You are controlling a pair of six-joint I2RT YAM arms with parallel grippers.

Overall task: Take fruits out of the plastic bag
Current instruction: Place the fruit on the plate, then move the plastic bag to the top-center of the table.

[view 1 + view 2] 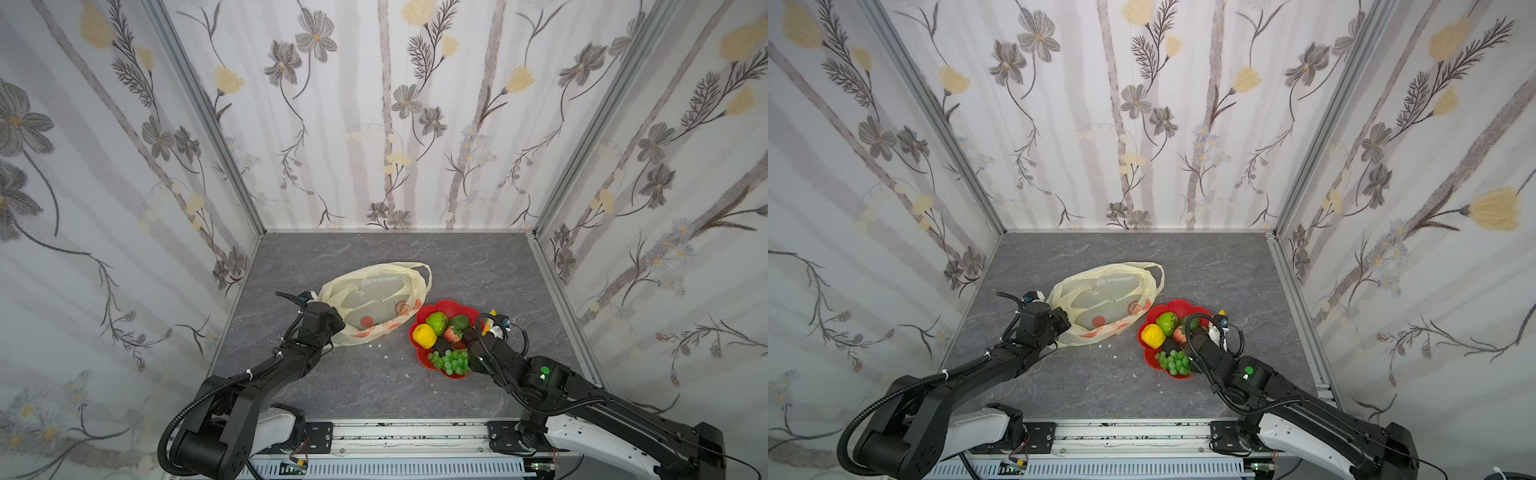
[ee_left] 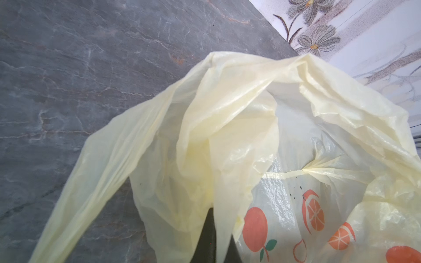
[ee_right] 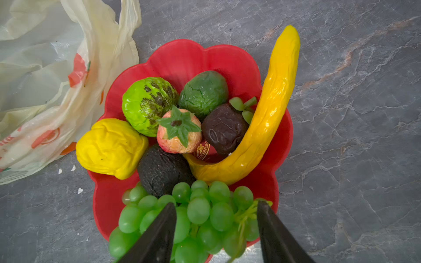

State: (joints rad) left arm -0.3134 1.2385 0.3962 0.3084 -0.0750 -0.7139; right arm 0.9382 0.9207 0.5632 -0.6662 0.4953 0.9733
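Observation:
The plastic bag (image 1: 374, 299) (image 2: 227, 113) lies open on the grey table, and no fruit shows through it. My left gripper (image 2: 216, 219) is shut on a fold of its film at the near left edge. The fruits sit on the red flower-shaped plate (image 3: 182, 57): banana (image 3: 271, 109), lemon (image 3: 111, 148), green citrus (image 3: 149, 104), avocado (image 3: 204, 92), strawberry (image 3: 178, 134), dark brown piece (image 3: 224, 128) and grape bunch (image 3: 205, 211). My right gripper (image 3: 216, 207) hangs open just above the grapes, one finger on each side of the bunch.
The plate (image 1: 446, 307) stands right of the bag, almost touching it. Small white crumbs (image 1: 386, 356) lie on the table in front of the bag. Flowered walls close in the table at the back, left and right.

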